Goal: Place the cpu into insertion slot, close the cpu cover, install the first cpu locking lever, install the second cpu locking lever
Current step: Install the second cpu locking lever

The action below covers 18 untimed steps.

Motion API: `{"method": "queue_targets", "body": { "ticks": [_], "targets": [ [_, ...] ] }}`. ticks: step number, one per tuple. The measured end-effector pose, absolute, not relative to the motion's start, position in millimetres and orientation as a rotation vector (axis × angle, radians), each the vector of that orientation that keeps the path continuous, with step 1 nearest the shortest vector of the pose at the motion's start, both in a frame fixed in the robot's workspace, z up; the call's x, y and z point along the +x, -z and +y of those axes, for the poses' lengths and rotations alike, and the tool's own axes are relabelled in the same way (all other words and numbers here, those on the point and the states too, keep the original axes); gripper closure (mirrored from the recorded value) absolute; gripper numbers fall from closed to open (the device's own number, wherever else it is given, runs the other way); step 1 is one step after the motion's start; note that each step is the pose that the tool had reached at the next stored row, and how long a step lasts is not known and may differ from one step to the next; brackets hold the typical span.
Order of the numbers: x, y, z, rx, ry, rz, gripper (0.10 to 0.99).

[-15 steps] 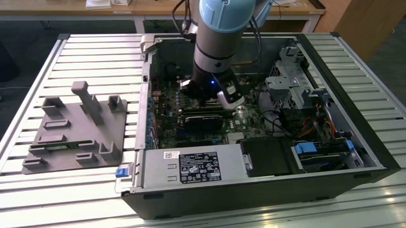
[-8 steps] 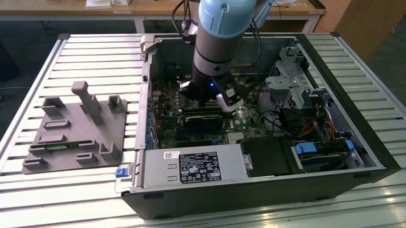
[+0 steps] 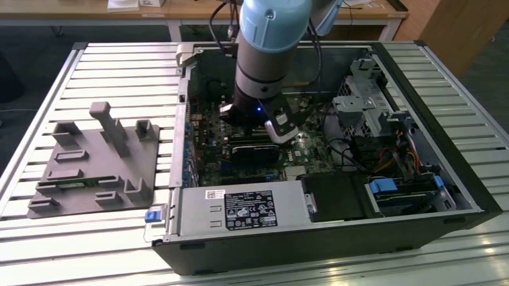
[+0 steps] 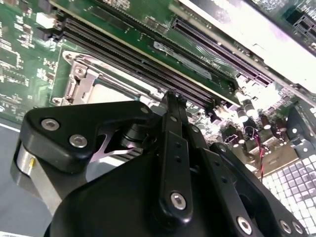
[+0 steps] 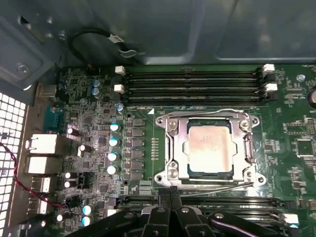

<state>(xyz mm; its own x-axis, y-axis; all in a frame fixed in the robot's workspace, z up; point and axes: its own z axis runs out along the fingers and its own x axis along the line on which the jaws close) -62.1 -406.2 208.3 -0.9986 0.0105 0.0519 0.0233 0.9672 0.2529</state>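
In the first wrist view the cpu (image 5: 208, 148), a flat grey-brown square, lies in the insertion slot (image 5: 168, 174) on the green board. The silvery cpu cover (image 5: 180, 143) lies flat around it, framing the chip in its window. One thin wire locking lever (image 5: 197, 114) runs along one side of the socket and another (image 5: 217, 185) along the opposite side. My gripper (image 5: 170, 193) is shut, its fingertips at the end of that second lever; I cannot tell whether they touch it. The second wrist view has the gripper (image 4: 174, 101) just beside the cover (image 4: 79, 81). In the exterior view the gripper (image 3: 275, 134) is low inside the case.
Black memory slots (image 5: 192, 84) flank the socket on the far side, more (image 5: 222, 201) under my fingers. Capacitors (image 5: 113, 140) stand beside it. A power supply (image 3: 238, 208), drive cage (image 3: 366, 101) and cables crowd the case. A grey fixture (image 3: 95, 161) lies at the exterior view's left.
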Motion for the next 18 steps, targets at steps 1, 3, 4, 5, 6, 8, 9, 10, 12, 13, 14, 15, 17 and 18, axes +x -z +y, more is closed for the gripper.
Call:
{"method": "queue_targets", "body": {
  "ticks": [1,3,4,5,6,8,9,10,12,13,14,15,17,18],
  "targets": [
    [-63,-207,-406,-0.026,0.395,-3.067,0.980],
    [-64,-205,-406,-0.027,0.396,-3.067,0.980],
    [-64,-203,-406,-0.028,0.396,-3.067,0.980],
    [-64,-202,-406,-0.028,0.396,-3.067,0.980],
    [-64,-201,-406,-0.030,0.396,-3.067,0.980],
    [-64,-199,-406,-0.030,0.399,-3.067,0.980],
    [-64,-198,-406,-0.031,0.400,-3.067,0.980],
    [-64,-198,-406,-0.031,0.401,-3.067,0.980],
    [-65,-197,-406,-0.032,0.402,-3.067,0.980],
    [-65,-196,-406,-0.033,0.403,-3.066,0.980],
    [-65,-196,-406,-0.033,0.404,-3.066,0.980],
    [-65,-196,-406,-0.033,0.406,-3.066,0.980],
    [-66,-195,-406,-0.033,0.412,-3.065,0.980],
    [-66,-195,-406,-0.033,0.416,-3.065,0.980]
  ]
}}
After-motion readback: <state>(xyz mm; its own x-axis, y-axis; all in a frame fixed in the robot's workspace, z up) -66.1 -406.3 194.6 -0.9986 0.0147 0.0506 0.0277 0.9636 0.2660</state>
